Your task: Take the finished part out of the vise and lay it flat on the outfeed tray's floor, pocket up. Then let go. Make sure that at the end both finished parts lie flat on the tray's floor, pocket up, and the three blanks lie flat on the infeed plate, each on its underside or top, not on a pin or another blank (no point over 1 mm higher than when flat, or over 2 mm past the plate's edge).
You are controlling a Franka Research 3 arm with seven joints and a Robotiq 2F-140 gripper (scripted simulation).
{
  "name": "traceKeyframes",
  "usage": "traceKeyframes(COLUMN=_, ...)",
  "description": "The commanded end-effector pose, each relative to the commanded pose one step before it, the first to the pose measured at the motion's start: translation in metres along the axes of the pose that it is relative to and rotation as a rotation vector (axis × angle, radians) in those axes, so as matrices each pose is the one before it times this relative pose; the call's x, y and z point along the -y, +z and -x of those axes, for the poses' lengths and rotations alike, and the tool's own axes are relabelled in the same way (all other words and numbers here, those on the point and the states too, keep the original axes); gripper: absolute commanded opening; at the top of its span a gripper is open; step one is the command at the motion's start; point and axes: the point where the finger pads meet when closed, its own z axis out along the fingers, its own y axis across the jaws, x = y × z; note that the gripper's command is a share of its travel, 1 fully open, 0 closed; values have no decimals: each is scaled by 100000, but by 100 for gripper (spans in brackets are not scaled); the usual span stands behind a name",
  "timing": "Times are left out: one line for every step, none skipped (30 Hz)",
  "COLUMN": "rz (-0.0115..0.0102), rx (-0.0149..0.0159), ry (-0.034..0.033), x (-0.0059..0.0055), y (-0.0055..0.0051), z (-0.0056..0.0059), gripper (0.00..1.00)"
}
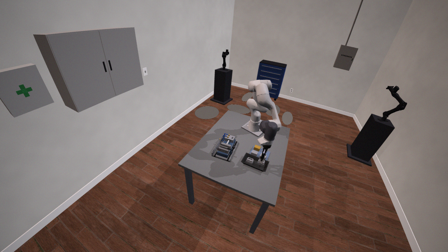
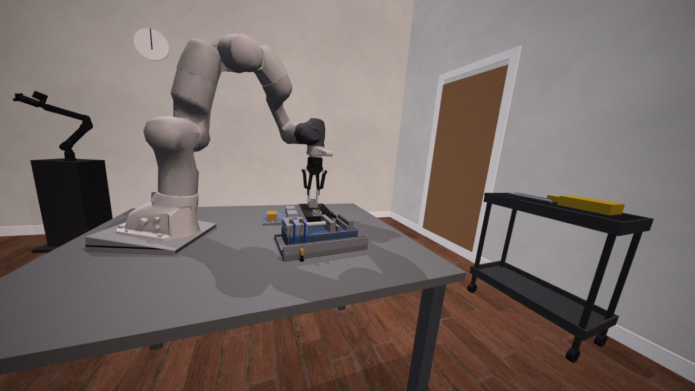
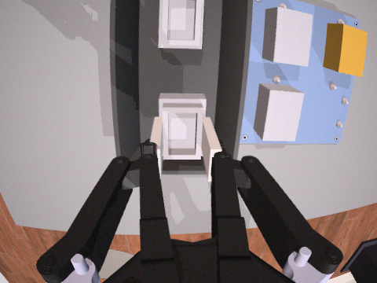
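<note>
The finished part is a small white block with a rectangular pocket facing up. My gripper is shut on the part, one finger on each long side, pointing straight down. It holds the part low inside the dark outfeed tray, at the end nearer me; I cannot tell whether the part touches the floor. A second white pocketed part lies flat at the tray's far end. The blue vise stands to the tray's left with nothing in its jaws.
A light blue plate behind the tray bears two white blocks and an orange cube. The arm's base stands at the back of the table. A black cart is off the table.
</note>
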Motion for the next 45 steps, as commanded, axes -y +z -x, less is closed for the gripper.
traceKeyframes(rz=-1203, rx=168, ry=1435, x=307, y=389, z=135, gripper=0)
traceKeyframes(rz=0, rx=0, ry=0, x=0, y=118, z=1, gripper=0)
traceKeyframes(rz=0, rx=1, ry=-1, x=0, y=112, z=1, gripper=0)
traceKeyframes(rz=0, rx=-1, ry=1, x=1, y=105, z=0, gripper=0)
traceKeyframes(rz=0, rx=0, ry=0, x=1, y=99, z=0, gripper=0)
traceKeyframes(rz=0, rx=0, ry=0, x=0, y=92, z=0, gripper=0)
traceKeyframes(rz=0, rx=0, ry=0, x=0, y=86, z=0, gripper=0)
traceKeyframes(rz=0, rx=1, ry=-1, x=0, y=80, z=1, gripper=0)
traceKeyframes(rz=0, rx=0, ry=0, x=0, y=0, z=0, gripper=0)
traceKeyframes(rz=0, rx=0, ry=0, x=0, y=0, z=0, gripper=0)
traceKeyframes(rz=0, rx=0, ry=0, x=0, y=73, z=0, gripper=0)
traceKeyframes(rz=0, rx=0, ry=0, x=1, y=66, z=0, gripper=0)
traceKeyframes(rz=0, rx=0, ry=0, x=0, y=60, z=0, gripper=0)
traceKeyframes(rz=0, rx=0, ry=0, x=0, y=54, z=0, gripper=0)
traceKeyframes(rz=0, rx=0, ry=0, x=0, y=48, z=0, gripper=0)
traceKeyframes(rz=0, rx=0, ry=0, x=0, y=42, z=0, gripper=0)
traceKeyframes(rz=0, rx=0, ry=0, x=0, y=37, z=0, gripper=0)
traceKeyframes(rz=0, rx=0, ry=0, x=0, y=32, z=0, gripper=0)
traceKeyframes(rz=0, rx=0, ry=0, x=0, y=26, z=0, gripper=0)
traceKeyframes(rz=0, rx=0, ry=0, x=0, y=22, z=0, gripper=0)
traceKeyframes(rz=0, rx=0, ry=0, x=0, y=17, z=0, gripper=0)
traceKeyframes(rz=0, rx=0, ry=0, x=0, y=13, z=0, gripper=0)
traceKeyframes(rz=0, rx=0, ry=0, x=0, y=10, z=0, gripper=0)
traceKeyframes(rz=0, rx=0, ry=0, x=0, y=7, z=0, gripper=0)
traceKeyframes(rz=0, rx=0, ry=0, x=0, y=4, z=0, gripper=0)
traceKeyframes(rz=0, rx=0, ry=0, x=0, y=0, z=0, gripper=0)
traceKeyframes(rz=0, rx=0, ry=0, x=0, y=0, z=0, gripper=0)
traceKeyframes(rz=0, rx=0, ry=0, x=0, y=2, z=0, gripper=0)
traceKeyframes(rz=0, rx=0, ry=0, x=0, y=1, z=0, gripper=0)
traceKeyframes(rz=0, rx=0, ry=0, x=0, y=0, z=0, gripper=0)
traceKeyframes(rz=0, rx=0, ry=0, x=0, y=0, z=0, gripper=0)
traceKeyframes(rz=0, rx=0, ry=0, x=0, y=0, z=0, gripper=0)
traceKeyframes(rz=0, rx=0, ry=0, x=0, y=0, z=0, gripper=0)
traceKeyframes(rz=0, rx=0, ry=0, x=0, y=0, z=0, gripper=0)
traceKeyframes(rz=0, rx=0, ry=0, x=0, y=0, z=0, gripper=0)
traceKeyframes(rz=0, rx=0, ry=0, x=0, y=0, z=0, gripper=0)
traceKeyframes(rz=0, rx=0, ry=0, x=0, y=0, z=0, gripper=0)
traceKeyframes(rz=0, rx=0, ry=0, x=0, y=0, z=0, gripper=0)
traceKeyframes(rz=0, rx=0, ry=0, x=0, y=0, z=0, gripper=0)
traceKeyframes(rz=0, rx=0, ry=0, x=0, y=0, z=0, gripper=0)
traceKeyframes(rz=0, rx=0, ry=0, x=0, y=0, z=0, gripper=0)
traceKeyframes(rz=0, rx=0, ry=0, x=0, y=0, z=0, gripper=0)
traceKeyframes(rz=0, rx=0, ry=0, x=0, y=0, z=0, gripper=0)
traceKeyframes(rz=0, rx=0, ry=0, x=0, y=0, z=0, gripper=0)
traceKeyframes(rz=0, rx=0, ry=0, x=0, y=0, z=0, gripper=0)
